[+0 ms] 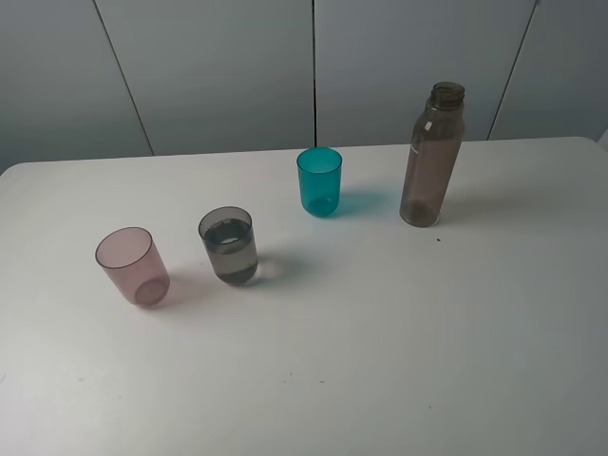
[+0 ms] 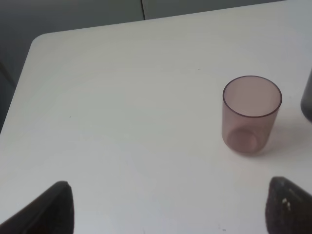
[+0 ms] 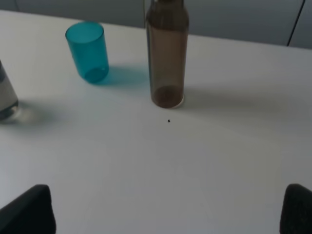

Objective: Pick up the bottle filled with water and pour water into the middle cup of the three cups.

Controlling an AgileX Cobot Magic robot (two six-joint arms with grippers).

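The smoky grey-brown bottle [image 1: 429, 157] stands upright, uncapped, at the back right of the white table [image 1: 380, 361]; it also shows in the right wrist view [image 3: 167, 53]. The middle cup [image 1: 229, 246], smoky grey, holds water and stands between the pink cup [image 1: 133, 265] and the teal cup [image 1: 319, 180]. The pink cup shows in the left wrist view [image 2: 251, 114], the teal cup in the right wrist view [image 3: 88, 50]. My left gripper [image 2: 170, 207] is open and empty, short of the pink cup. My right gripper [image 3: 168, 209] is open and empty, short of the bottle. Neither gripper shows in the exterior view.
Grey wall panels [image 1: 285, 66] stand behind the table's far edge. A small dark speck [image 1: 438, 238] lies on the table in front of the bottle. The edge of the grey cup [image 3: 6, 95] shows in the right wrist view.
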